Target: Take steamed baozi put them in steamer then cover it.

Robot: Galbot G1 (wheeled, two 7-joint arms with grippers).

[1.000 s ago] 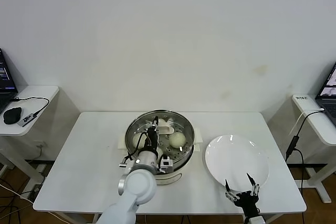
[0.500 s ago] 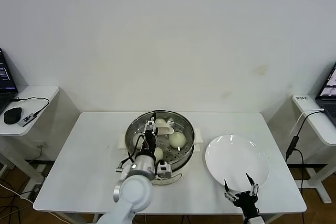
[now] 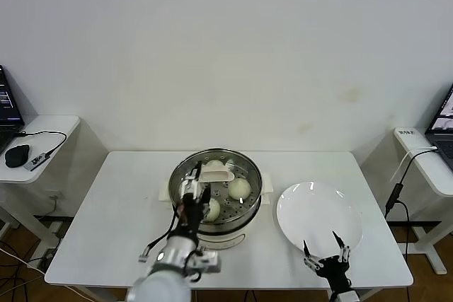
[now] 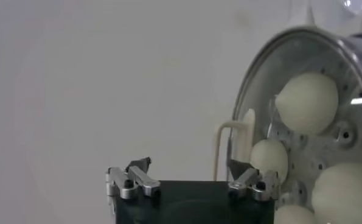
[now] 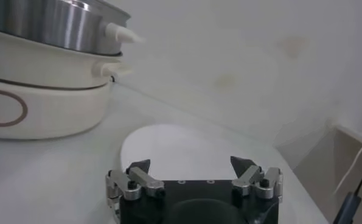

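Pretty bright, even indoor light, soft shadows; both wrist views look hazy, steamer (image 4: 302, 122) rim catching glare.

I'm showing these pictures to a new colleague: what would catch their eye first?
Probably the shiny steamer at the middle of the white table, with cream-white baozi on its perforated tray and a clear glass cover on it. Next, the bare white plate to its right. The left gripper hangs open over the steamer's near-left rim; the right gripper waits open at the plate's near edge.
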